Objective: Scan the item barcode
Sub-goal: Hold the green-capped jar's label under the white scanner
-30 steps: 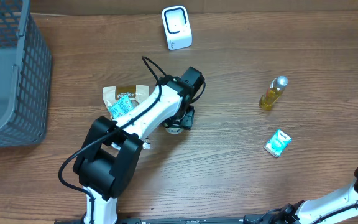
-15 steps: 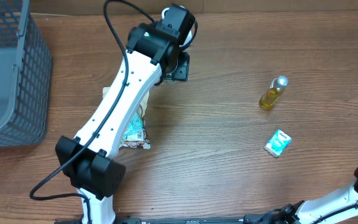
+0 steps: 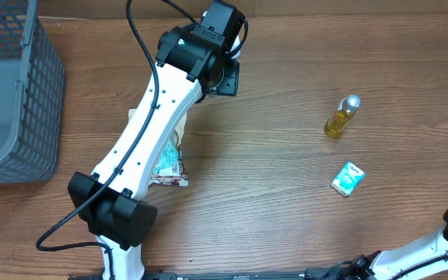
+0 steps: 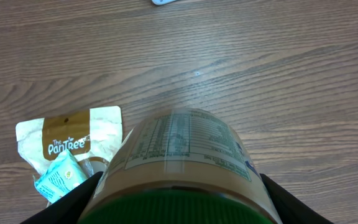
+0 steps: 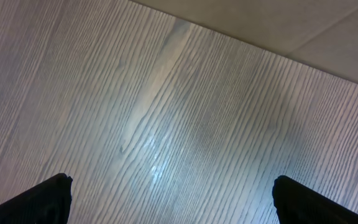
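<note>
Left pincer (image 4: 182, 200): pinching a round jar (image 4: 179, 152) across its girth, one dark finger (image 4: 87, 198) on each flank.
- Jar: cylinder with a glossy tan label printed with fine tabular text. Its green ribbed lid end is nearest the wrist camera. This is the task's item, and it sits squarely between the fingers.
- The jar is held clear of the table (image 3: 286, 218).

Seen from overhead, the left pincer (image 3: 224, 78) is at full reach. The white arm with black joints slopes back from it.

Back along the arm from that pincer:
- A flat pouch (image 4: 73, 140) lies on the wood. It is tan and cream with crinkled film, a hang-hole at the top and "The PanTree" printed on it.
- A small teal packet (image 4: 58, 180), soft and wrinkled, rests on the pouch's lower edge.

Well apart on the left pincer's right side:
- A slim bottle (image 3: 339, 117) of clear amber liquid with a silvery cap, standing upright.
- Nearer the robot from the bottle, a little rectangular sachet (image 3: 347, 179), teal and white.

Well apart on the left pincer's left side: a grey basket (image 3: 29, 101) with square-mesh walls.

Right pincer (image 5: 174, 200): spread wide and holding nothing. Its black fingertips (image 5: 48, 199) sit in the lower corners of its wrist view. Under it is only table, brown wood-grain laminate with a faint sheen.
</note>
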### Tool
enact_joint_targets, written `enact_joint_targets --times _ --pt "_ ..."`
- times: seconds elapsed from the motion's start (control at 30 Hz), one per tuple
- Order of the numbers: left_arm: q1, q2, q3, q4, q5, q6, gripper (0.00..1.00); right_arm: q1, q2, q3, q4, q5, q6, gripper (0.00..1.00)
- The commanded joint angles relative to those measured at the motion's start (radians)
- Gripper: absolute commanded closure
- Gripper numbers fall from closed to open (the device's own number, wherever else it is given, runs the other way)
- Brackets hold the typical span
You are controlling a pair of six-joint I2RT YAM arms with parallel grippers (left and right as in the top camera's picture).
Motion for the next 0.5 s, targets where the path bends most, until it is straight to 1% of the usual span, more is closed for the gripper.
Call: enact_joint_targets --times 0.0,0.2,0.27,0.33,0.4,0.47 --pt "0.004 -0.023 0.026 0.001 -0.013 0.024 0.48 -0.001 -0.014 0.01 0.003 0.006 0.0 0.0" --pt "0.005 -0.023 0.026 0.028 -0.013 0.023 0.49 -0.001 -0.014 0.01 0.003 0.006 0.0 0.0" --pt "0.004 -0.023 0.026 0.051 -0.013 0.023 0.5 -0.001 -0.014 0.01 0.003 0.006 0.0 0.0" --pt "0.007 -0.023 0.031 0.082 -0.021 0.023 0.53 -0.001 -0.014 0.01 0.003 0.006 0.0 0.0" --pt "0.021 -0.023 0.048 0.119 -0.037 0.023 0.59 -0.001 -0.014 0.01 0.003 0.006 0.0 0.0" --pt "0.036 -0.023 0.063 0.155 -0.04 0.023 0.62 -0.001 -0.014 0.01 0.003 0.006 0.0 0.0"
